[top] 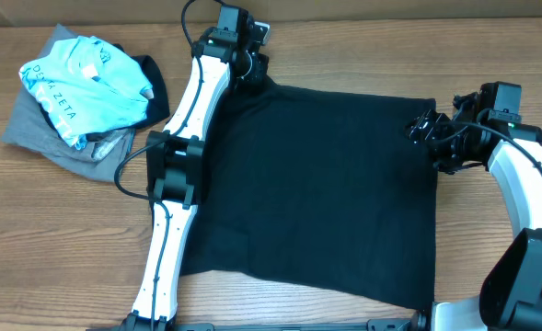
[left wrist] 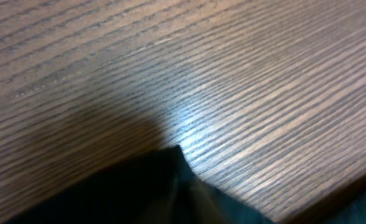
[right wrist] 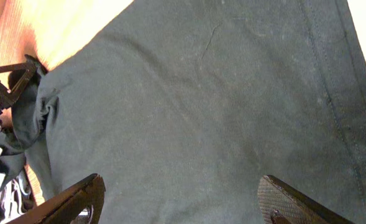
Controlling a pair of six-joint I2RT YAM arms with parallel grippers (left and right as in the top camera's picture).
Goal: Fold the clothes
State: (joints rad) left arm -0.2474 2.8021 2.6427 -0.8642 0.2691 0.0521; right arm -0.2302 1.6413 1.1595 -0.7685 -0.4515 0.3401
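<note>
A large black T-shirt [top: 326, 184] lies spread flat across the middle of the table. At its far left corner my left gripper [top: 250, 72] is shut on the fabric. The left wrist view shows only a peak of dark cloth [left wrist: 151, 186] drawn up from the wood; the fingers themselves are hidden. My right gripper [top: 424, 131] hovers over the shirt's far right edge, open. In the right wrist view its two fingers [right wrist: 77, 199] stand wide apart above the cloth [right wrist: 201, 93], with nothing between them. The cloth bunches at the frame's left edge.
A light blue lettered tee [top: 82, 87] lies crumpled on a grey garment [top: 31, 133] at the table's far left. My left arm [top: 174, 175] runs along the black shirt's left edge. Bare wood [top: 363, 55] borders the shirt at the back.
</note>
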